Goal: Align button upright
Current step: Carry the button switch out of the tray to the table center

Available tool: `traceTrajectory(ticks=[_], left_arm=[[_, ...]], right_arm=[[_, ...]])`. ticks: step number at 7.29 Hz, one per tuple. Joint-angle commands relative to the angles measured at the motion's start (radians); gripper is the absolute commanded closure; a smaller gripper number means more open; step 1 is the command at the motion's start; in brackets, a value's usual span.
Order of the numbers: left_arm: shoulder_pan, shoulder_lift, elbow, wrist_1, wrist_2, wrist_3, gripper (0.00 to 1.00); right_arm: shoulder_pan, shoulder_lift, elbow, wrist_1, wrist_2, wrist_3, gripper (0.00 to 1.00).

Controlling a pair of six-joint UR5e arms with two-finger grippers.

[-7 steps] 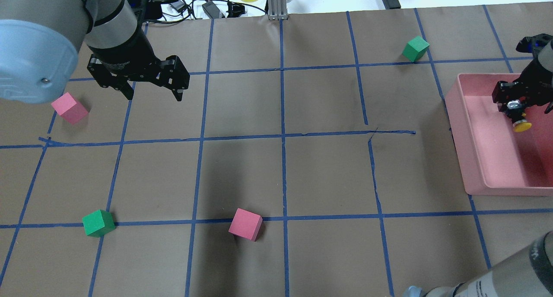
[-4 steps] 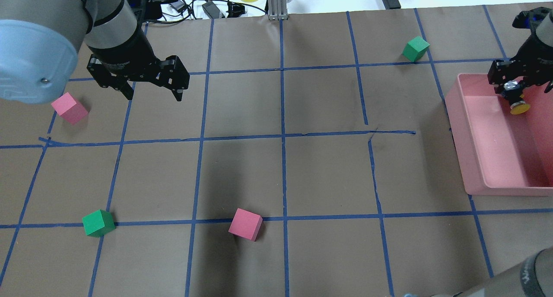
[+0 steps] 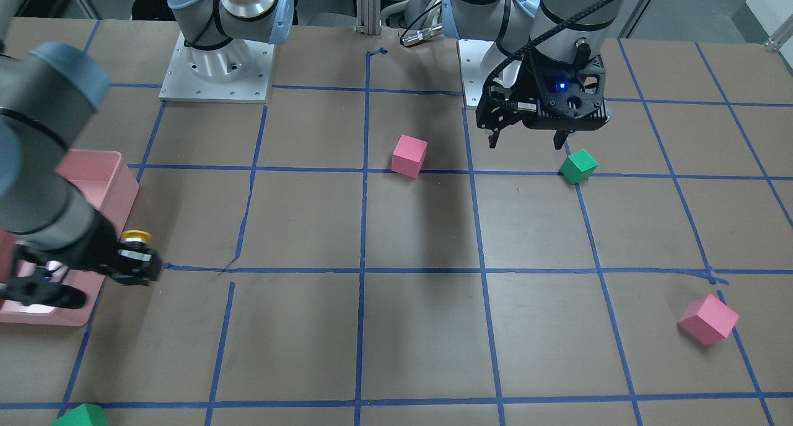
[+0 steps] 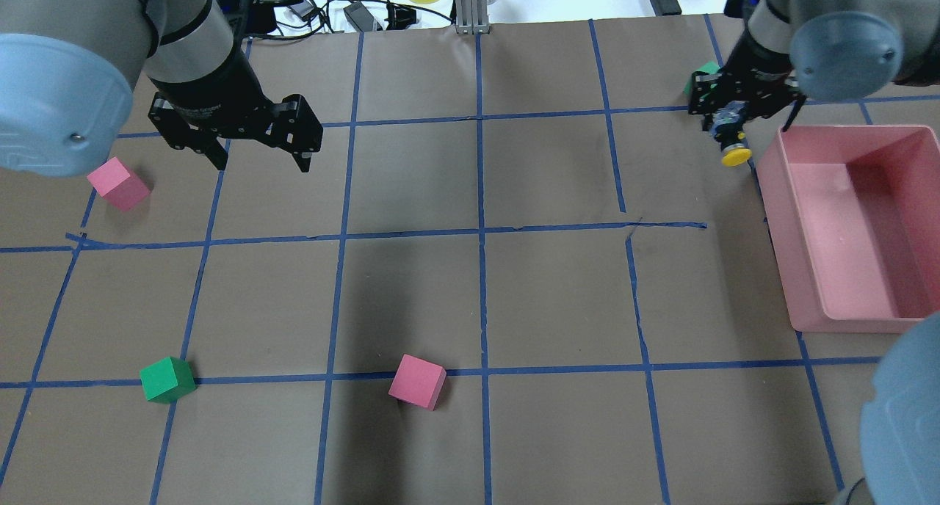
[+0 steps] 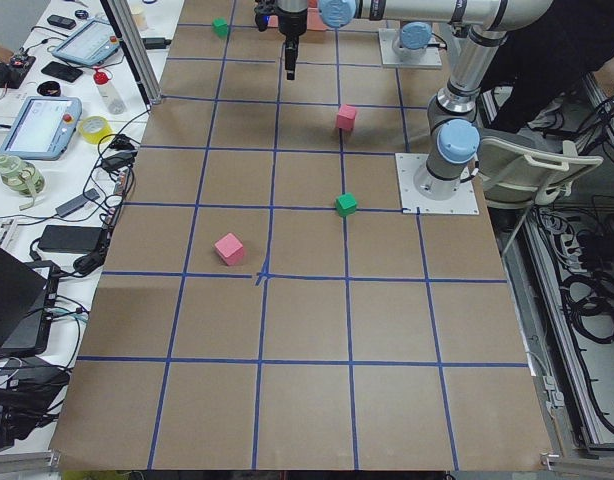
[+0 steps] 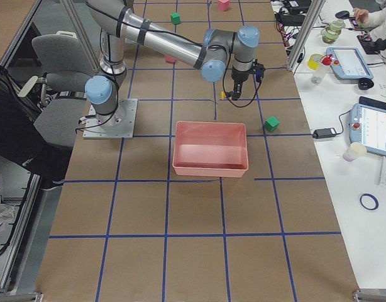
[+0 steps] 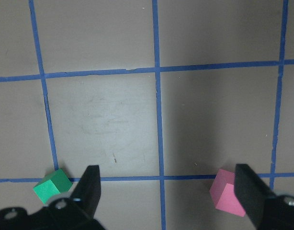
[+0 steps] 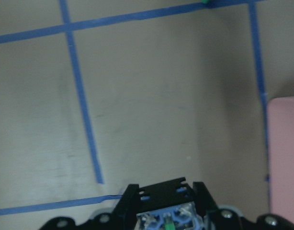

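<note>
1. Your right fingers (image 4: 716,116) gripped the button (image 4: 732,142) above the counter (image 4: 558,292), just outside the pink bin (image 4: 769,186).
2. Its long axis seemed roughly level, cap toward the robot. The left fingers (image 4: 302,153), spread, hung well apart.

Button (image 4: 734,153) cap yellow; bin (image 4: 837,315) pink; table (image 4: 551,292) brown, blue-gridded; pink cube (image 4: 417,381); green cube (image 4: 167,379)

The button (image 4: 735,155) has a smooth plastic-looking yellow cap; matt brown paper (image 4: 411,292) carries blue tape (image 4: 481,175).
</note>
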Motion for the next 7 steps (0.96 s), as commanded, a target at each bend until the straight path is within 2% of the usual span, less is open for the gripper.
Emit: traceTrajectory(ticks=[1,2,3,5,7], left_arm=[[0.000,0.000,0.000,0.000,0.000,0.000,0.00],[0.002,0.000,0.000,-0.002,0.000,0.001,0.00],[0.000,0.000,0.000,0.000,0.000,0.000,0.00],[0.000,0.000,0.000,-0.002,0.000,0.001,0.00],[0.000,0.000,0.000,0.000,0.000,0.001,0.00]], right_arm=[[0.212,0.098,0.001,-0.120,0.038,0.218,1.00],[0.278,0.144,-0.007,-0.196,0.021,0.297,1.00],[0.297,0.173,-0.021,-0.220,0.018,0.310,1.00],[0.367,0.228,-0.071,-0.228,0.018,0.400,1.00],[0.443,0.322,-0.172,-0.229,0.018,0.527,1.00]])
